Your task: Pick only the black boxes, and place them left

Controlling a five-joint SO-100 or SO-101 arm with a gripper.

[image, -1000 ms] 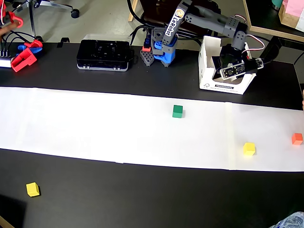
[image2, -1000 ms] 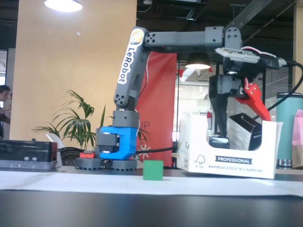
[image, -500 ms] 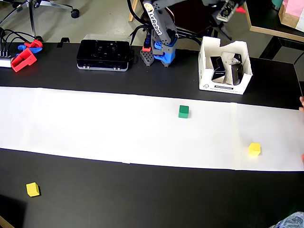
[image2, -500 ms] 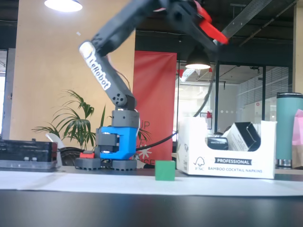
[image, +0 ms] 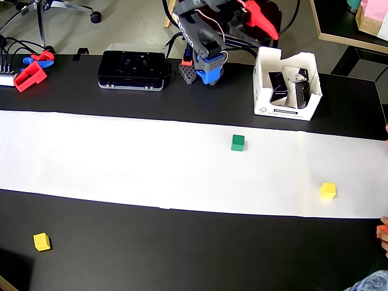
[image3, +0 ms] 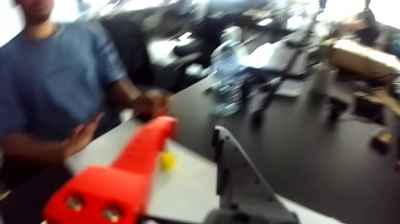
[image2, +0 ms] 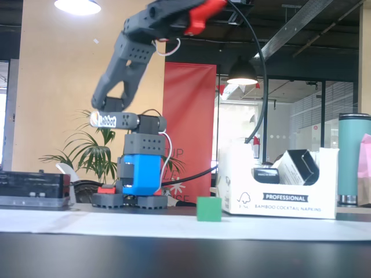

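Two black boxes (image: 279, 89) (image: 302, 94) with white panels lie tilted inside a white open-topped napkin carton (image: 284, 111) at the back right of the overhead view. In the fixed view one black box (image2: 299, 165) shows leaning in the carton (image2: 278, 202). My gripper (image: 264, 23) is raised high above the table, behind and left of the carton, and points outward; it also shows at the top of the fixed view (image2: 200, 8). In the wrist view its red finger (image3: 143, 155) and grey finger (image3: 235, 170) stand apart with nothing between them.
On the white paper strip (image: 121, 157) sit a green cube (image: 238, 142) and a yellow cube (image: 328, 190). Another yellow cube (image: 41, 241) lies front left. A hand holds an orange cube (image: 382, 230) at the right edge. A flat black case (image: 133, 68) stands back left.
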